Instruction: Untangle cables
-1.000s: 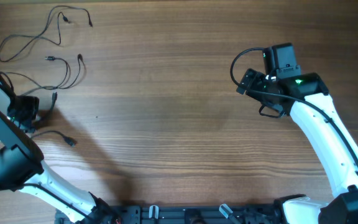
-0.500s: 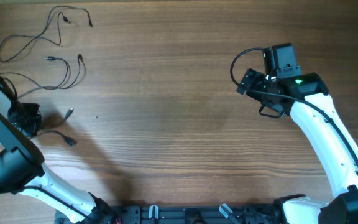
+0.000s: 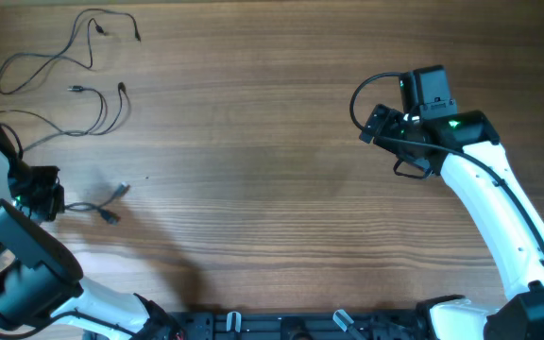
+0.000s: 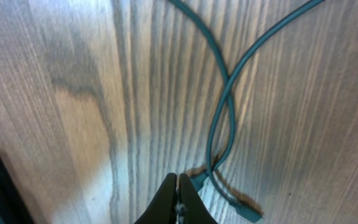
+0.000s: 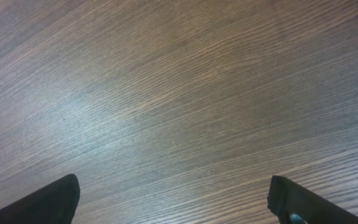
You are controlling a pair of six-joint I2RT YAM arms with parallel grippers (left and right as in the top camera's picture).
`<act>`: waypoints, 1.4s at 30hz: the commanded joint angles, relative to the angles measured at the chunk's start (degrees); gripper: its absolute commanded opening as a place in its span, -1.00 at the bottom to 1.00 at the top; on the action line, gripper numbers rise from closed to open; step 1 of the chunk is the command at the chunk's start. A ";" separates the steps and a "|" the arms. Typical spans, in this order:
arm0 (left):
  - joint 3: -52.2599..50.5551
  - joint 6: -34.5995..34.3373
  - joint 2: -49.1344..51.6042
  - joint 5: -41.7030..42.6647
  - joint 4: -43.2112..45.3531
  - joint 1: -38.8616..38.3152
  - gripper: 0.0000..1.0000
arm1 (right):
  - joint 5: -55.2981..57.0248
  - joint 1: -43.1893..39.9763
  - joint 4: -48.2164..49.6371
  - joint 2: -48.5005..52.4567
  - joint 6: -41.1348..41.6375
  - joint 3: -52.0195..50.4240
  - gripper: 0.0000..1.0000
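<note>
The left gripper (image 4: 178, 199) has its fingers clenched, seemingly pinching the thin dark-green cable (image 4: 229, 79), which crosses itself just ahead of the tips. It looks light and limp, so it is better held near its free end. The right gripper (image 5: 176, 208) hangs released.

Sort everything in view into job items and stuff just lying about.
Job: tangled cables; held cable; left end effector, shut on it.

Lying about: no loose items, just the table and the right end effector, open, away from the cables.
</note>
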 commanded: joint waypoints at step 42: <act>4.79 16.59 10.03 -13.94 14.73 3.80 -0.92 | -0.04 -0.13 0.09 0.55 -0.98 0.13 0.99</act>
